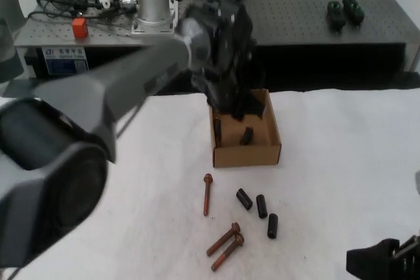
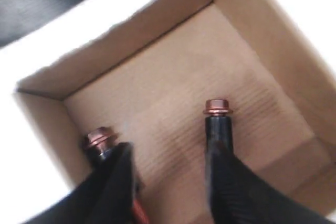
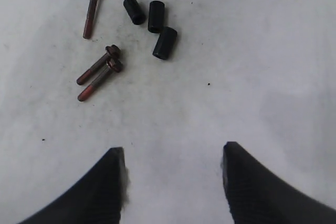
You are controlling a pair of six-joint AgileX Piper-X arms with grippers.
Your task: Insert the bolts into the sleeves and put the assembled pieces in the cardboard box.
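The left gripper (image 2: 168,153) hangs over the cardboard box (image 2: 131,35), jaws spread and gripping nothing. Two assembled pieces (image 2: 217,116) lie on the box floor, each right beside a finger. Three loose bolts (image 1: 207,195) and three sleeves (image 1: 261,206) lie on the white cloth (image 1: 341,162) at the box's six o'clock, with the right gripper (image 3: 172,153) open and empty at their four o'clock. If the left arm lifts out carelessly, a finger could snag a piece or the wall and drag the box.

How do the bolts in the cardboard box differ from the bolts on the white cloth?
The boxed bolts are two, each sleeved in black; the loose bolts are three, bare, lying beside three empty sleeves. All are copper-coloured.
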